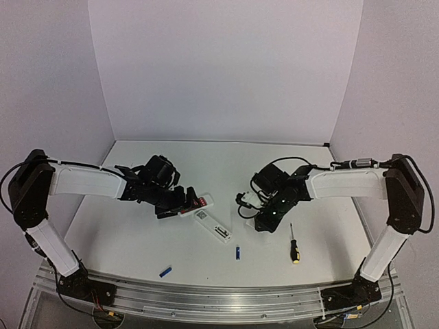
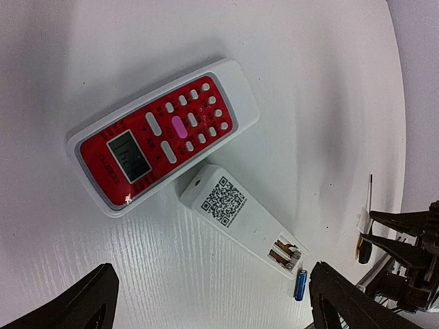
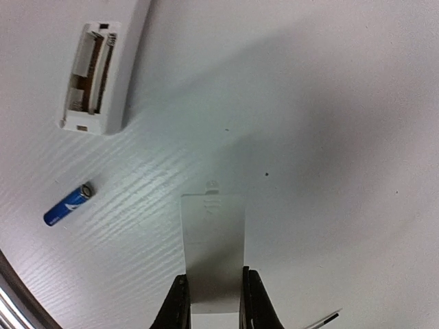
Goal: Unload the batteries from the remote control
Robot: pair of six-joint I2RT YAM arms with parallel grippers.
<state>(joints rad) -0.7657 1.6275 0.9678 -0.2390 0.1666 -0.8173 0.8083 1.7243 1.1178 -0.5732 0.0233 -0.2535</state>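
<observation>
- Your left arm (image 1: 82, 181) is rising from its base to a high elbow, with the forearm stretching inward toward the middle.
- Your left gripper (image 2: 212, 312) is pointing downward, its jaws standing wide apart and gripping nothing.
- Your right arm (image 1: 343, 184) is mirroring that pose, the forearm reaching inward and the wrist tipping down.
- Your right gripper (image 3: 216, 305) is pinching the end of a thin white cover (image 3: 212, 250) between its nearly closed fingers (image 3: 180, 305).
</observation>
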